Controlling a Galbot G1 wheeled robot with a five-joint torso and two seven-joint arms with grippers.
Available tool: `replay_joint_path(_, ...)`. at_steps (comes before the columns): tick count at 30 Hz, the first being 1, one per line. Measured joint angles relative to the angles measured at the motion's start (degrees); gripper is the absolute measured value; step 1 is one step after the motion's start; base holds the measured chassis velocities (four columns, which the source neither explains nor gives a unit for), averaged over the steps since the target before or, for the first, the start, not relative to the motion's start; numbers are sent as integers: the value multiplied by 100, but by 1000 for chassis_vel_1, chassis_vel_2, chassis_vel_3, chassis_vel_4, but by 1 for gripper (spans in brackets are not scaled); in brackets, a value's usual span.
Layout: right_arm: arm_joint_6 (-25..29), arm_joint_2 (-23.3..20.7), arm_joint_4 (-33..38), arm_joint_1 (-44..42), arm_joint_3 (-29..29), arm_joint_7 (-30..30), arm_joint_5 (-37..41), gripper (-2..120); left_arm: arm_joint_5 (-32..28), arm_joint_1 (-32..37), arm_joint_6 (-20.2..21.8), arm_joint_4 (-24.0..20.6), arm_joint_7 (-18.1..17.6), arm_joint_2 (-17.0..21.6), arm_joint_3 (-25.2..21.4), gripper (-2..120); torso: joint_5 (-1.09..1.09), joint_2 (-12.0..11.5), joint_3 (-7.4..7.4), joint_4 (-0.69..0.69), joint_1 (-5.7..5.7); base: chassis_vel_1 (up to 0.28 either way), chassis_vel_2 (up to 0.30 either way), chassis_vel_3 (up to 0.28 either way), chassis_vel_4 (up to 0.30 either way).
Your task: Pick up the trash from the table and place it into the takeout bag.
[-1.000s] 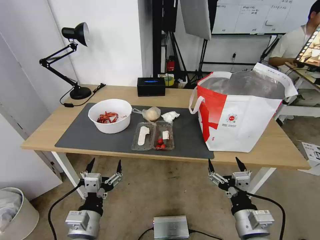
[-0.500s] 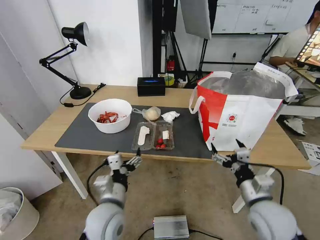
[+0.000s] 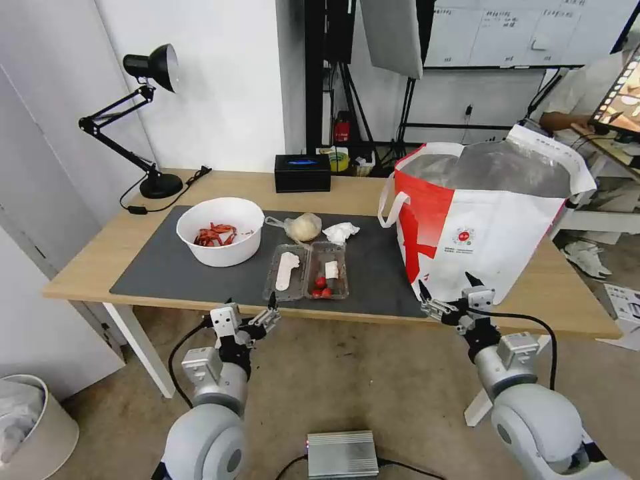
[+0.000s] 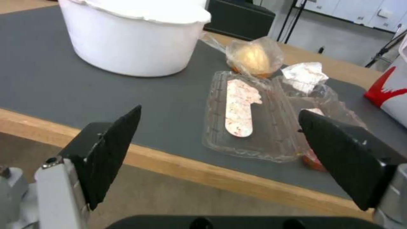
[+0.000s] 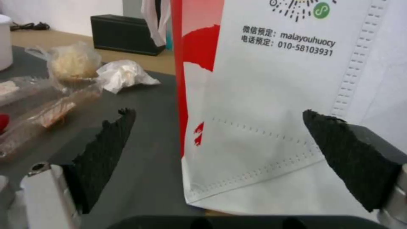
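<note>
Nothing bagged yet: bowl [image 3: 221, 231], clamshell tray [image 3: 306, 271], tissue [image 3: 340, 232] and baggie [image 3: 301, 227] all sat on the desk [image 3: 87, 267] mat. Left hand [image 3: 250, 311] and right hand [image 3: 448, 291] were wide, empty, at the near edge; takeout bag [image 3: 477, 223] stood at right.

White round bowl [image 3: 221, 231] with red scraps upright at mat's 9 o'clock. Clear plastic clamshell tray [image 3: 306, 271] open flat, 6 o'clock. Clear baggie with yellowish lump [image 3: 303, 227], crumpled white tissue [image 3: 340, 232] at 12. Red-and-white foil-lined takeout bag [image 3: 481, 220] upright, open, 3 o'clock on light-wood table [image 3: 87, 263].
</note>
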Motion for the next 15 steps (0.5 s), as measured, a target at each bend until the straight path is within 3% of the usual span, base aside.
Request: replay_joint_path(15,248,-12,69,58,-264,-420,367,100,-138,0,37,-64,-127,3,-80,100,0,1,0,0,0,0,0,0,0)
